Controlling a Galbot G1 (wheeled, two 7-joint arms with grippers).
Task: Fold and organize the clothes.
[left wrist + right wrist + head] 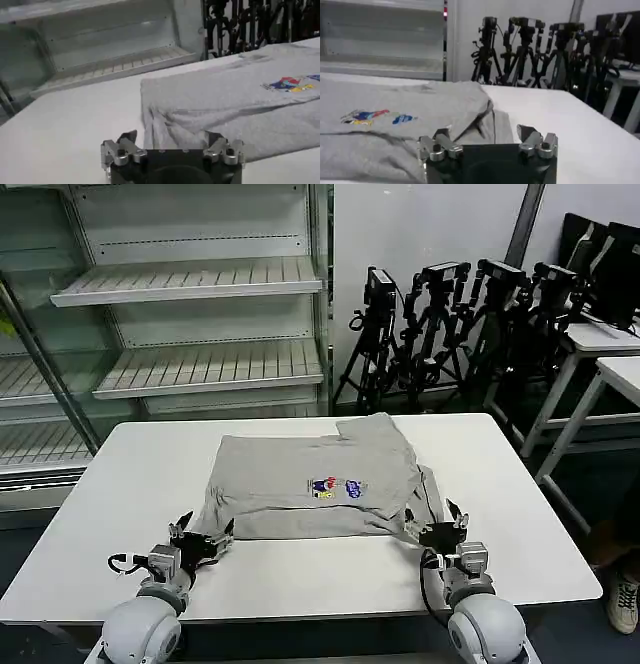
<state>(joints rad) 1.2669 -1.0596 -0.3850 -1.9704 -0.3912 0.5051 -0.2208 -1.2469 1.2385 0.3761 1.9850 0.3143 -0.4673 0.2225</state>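
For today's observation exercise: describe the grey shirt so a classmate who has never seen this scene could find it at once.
Start at the white table in front of the shelving. The light grey shirt lies partly folded at its middle, just beyond the open left gripper and right gripper. It is the table's one garment, marked by a small multicolour chest print.

The shirt (310, 484) is light grey, with a small chest print (336, 487) in red, blue and yellow; the table (130, 484) beneath it is plain white; the left gripper (203, 541) and right gripper (437, 529) are black with silver-grey metal fingers (120, 150); the tripods (440, 314) behind are black.
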